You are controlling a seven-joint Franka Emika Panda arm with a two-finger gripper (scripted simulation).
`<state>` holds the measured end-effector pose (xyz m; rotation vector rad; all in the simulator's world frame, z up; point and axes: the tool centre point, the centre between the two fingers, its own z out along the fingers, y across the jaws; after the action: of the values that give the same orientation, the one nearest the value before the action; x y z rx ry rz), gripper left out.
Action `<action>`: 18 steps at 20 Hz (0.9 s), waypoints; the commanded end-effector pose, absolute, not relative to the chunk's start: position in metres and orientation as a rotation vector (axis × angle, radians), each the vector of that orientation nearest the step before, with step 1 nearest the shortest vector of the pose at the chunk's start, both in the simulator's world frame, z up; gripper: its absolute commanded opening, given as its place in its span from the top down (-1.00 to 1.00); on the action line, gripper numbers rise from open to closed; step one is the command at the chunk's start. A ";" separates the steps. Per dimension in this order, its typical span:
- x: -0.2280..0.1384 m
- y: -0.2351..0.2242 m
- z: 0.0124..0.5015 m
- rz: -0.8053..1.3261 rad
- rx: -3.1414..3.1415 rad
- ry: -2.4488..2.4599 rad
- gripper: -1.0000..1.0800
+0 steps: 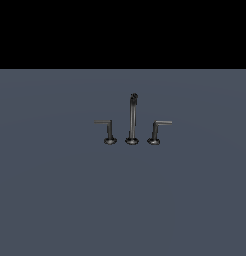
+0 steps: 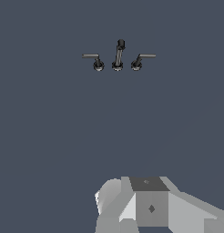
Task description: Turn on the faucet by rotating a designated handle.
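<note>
Nearest to me in the wrist view is a pale grey part of the arm point(image 2: 150, 207), well short of the faucet; I cannot see the gripper's fingers, so I cannot tell whether they are spread or pressed together. Farther out, on the flat grey floor point(image 1: 123, 200), stands the faucet point(image 1: 132, 120). Its handle point(image 1: 107, 129) is on the exterior view's left, arm bending leftward, the tall spout point(image 1: 132, 117) in the middle and the mirrored lever point(image 1: 158, 130) beyond on the right.

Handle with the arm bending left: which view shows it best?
Exterior view: the handle shows side-on, post, arm and round base all distinct, nothing touching it. The wrist view shows the same handle from above, foreshortened, far beyond the gripper body; its fingers aren't visible.
</note>
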<state>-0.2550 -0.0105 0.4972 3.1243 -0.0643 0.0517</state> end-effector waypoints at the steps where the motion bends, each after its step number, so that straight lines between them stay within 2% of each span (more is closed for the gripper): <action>1: -0.255 -0.010 0.497 0.052 3.124 -0.064 1.00; 18: -0.236 0.021 0.459 0.047 3.113 -0.298 1.00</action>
<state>-0.2389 0.0159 0.4652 3.1157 -0.2595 0.0481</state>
